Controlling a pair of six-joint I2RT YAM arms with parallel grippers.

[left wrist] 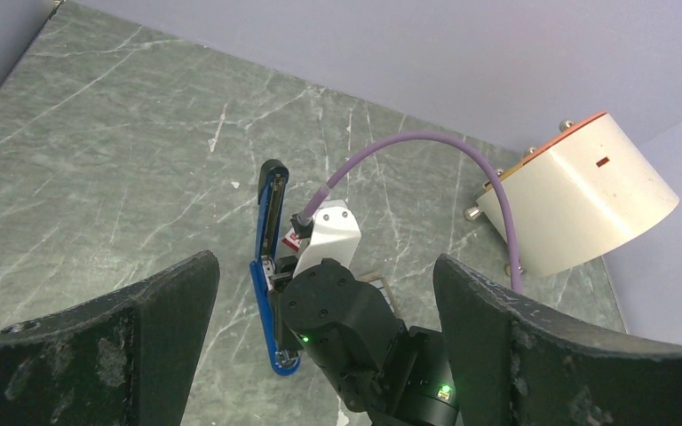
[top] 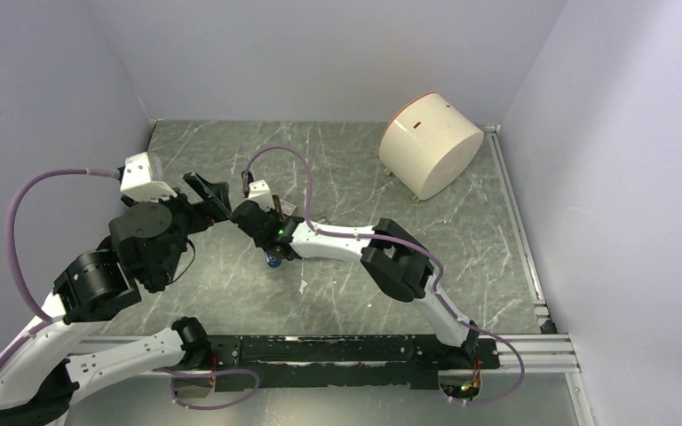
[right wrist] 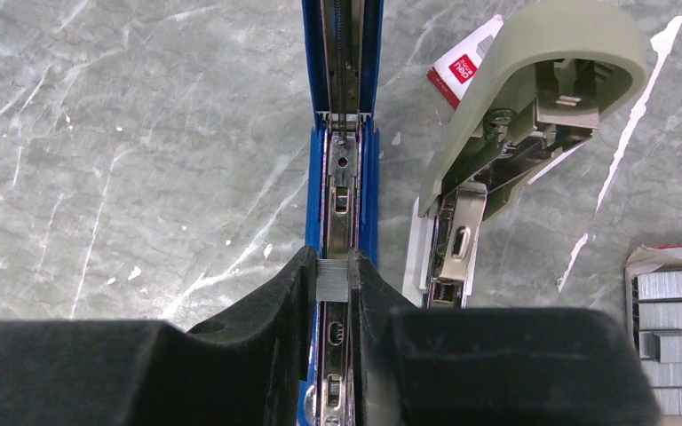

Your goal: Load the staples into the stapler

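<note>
Right gripper (right wrist: 333,282) pinches a grey strip of staples (right wrist: 332,277) in line with the open blue stapler (right wrist: 342,177) lying on the table (right wrist: 98,133). The strip should be lowered square to the channel (right wrist: 342,202) (left gripper (left wrist: 324,266) gapes empty). Only the right wrist view shows this; overhead, the right arm (top: 337,240) hides it.

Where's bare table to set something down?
Bare table: right side, between white drum and right arm; also far-left corner beyond left gripper. Crowded: centre, right gripper holding staples over the stapler, beige stapler and staple box beside it.
</note>
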